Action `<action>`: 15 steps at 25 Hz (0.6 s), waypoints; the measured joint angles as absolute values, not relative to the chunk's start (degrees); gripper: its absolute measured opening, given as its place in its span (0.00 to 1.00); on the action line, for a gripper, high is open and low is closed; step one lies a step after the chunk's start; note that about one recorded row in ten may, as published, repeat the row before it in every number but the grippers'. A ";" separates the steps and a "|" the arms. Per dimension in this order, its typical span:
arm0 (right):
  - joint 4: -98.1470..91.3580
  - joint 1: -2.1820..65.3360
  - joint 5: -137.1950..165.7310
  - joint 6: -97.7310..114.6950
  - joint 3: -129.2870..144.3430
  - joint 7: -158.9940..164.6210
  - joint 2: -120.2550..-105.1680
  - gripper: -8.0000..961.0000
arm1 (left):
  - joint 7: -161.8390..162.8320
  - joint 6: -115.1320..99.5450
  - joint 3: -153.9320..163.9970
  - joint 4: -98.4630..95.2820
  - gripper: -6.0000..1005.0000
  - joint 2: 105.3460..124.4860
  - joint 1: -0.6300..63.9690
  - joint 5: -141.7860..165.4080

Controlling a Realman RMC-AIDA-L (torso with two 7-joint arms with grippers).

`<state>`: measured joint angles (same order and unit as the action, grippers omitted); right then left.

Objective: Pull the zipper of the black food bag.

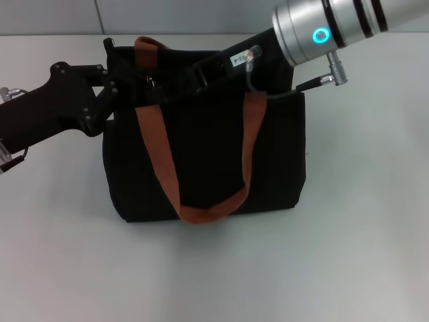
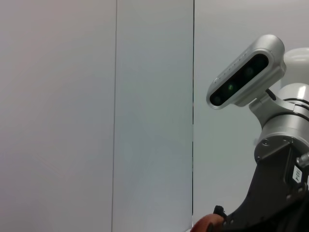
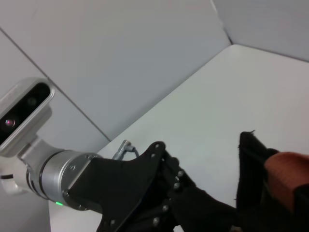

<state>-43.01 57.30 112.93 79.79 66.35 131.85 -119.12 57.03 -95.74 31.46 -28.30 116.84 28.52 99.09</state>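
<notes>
Black left claw [image 1: 110, 87]; silver right arm [image 1: 328, 27], cyan ring light [image 1: 322, 35].

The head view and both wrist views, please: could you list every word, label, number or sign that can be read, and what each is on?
None can be read.
White label on the right gripper above the black food bag: print too small to read.
White label on the right arm in the left wrist view: characters blurred.
Left gripper, bag, straps: no text visible.
</notes>
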 joint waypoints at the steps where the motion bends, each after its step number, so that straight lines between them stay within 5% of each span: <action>1: -42.98 57.41 112.93 79.79 66.62 131.85 -119.19 0.30 | 56.98 -95.85 31.46 -28.30 0.07 116.92 28.59 99.09; 15: -42.89 56.18 110.27 80.11 66.44 131.89 -119.17 0.27 | 56.74 -95.90 31.46 -28.30 0.07 116.89 28.43 98.94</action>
<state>-42.89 56.18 110.27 80.11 66.45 131.89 -119.17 56.74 -95.90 31.46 -28.30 116.89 28.43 98.94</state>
